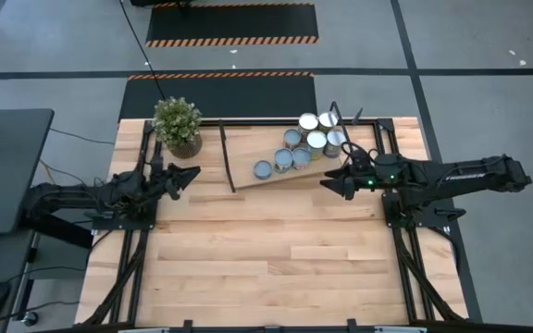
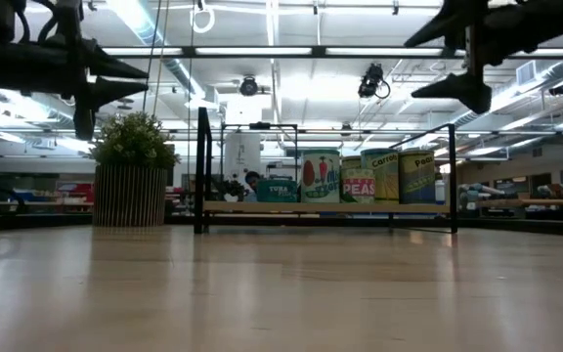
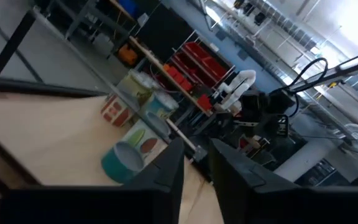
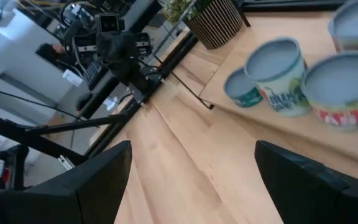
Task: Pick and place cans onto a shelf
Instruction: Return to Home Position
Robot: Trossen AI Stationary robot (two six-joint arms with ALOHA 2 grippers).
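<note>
At the back of the table (image 1: 266, 268), the shelf (image 1: 248, 157): a light board in a thin black wire frame, lying a little askew to the table's edge; just beside its left end, the potted plant (image 1: 177, 123).

Crowded on the right half of the board, the cans (image 1: 308, 143); all upright, tops silvery or blue-grey, touching or nearly so; about eight by the overhead count, though hard to be sure where the tops bunch together. From table height, ranged along the board (image 2: 262, 207): the cans (image 2: 345, 176) in a row, a low teal one marked TUNA, a taller one with tomatoes pictured, one marked PEAS, two yellow-green ones beyond; well off to the left, the potted plant (image 2: 133, 166).

Over the table's left side, just in front of the plant, the left gripper (image 1: 192, 175); raised clear of the tabletop, pointing toward the middle; fingers (image 3: 173, 171) only narrowly apart, with nothing between them.

At the shelf's front edge near its right end, the right gripper (image 1: 325, 184); likewise up in the air, pointing left, apart from every can; fingers (image 4: 104, 177) spread wide and empty, with bare tabletop below and the cans (image 4: 278, 81) standing on the board beyond.
</note>
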